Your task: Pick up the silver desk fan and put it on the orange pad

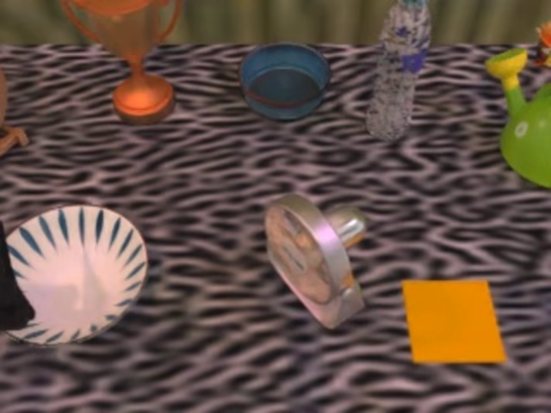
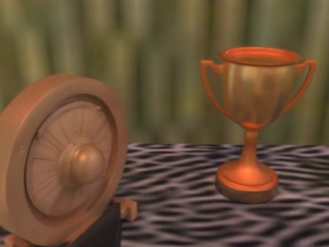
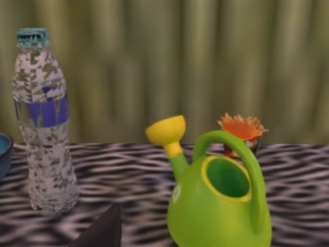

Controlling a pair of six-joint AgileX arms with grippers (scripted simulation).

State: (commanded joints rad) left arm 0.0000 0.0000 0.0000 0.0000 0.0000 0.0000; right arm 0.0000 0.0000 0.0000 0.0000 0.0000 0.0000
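At the centre of the top view stands the shiny silver ring-framed desk fan (image 1: pixel 314 258), well left of the flat orange rectangular pad (image 1: pixel 454 320). It looks rigid, light and slippery; grip the ring's flat sides. Neither gripper's opening shows, so I cannot tell.

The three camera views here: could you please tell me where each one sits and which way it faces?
Top view: above the table, looking down on the silver desk fan and the orange pad; the left gripper's tip shows at the left edge.
Left wrist view: low at the table's left, facing the trophy cup and a bronze wheel-like ornament.
Right wrist view: low at the right, facing the water bottle and green watering can.
Shared: top and left wrist views both show the trophy.
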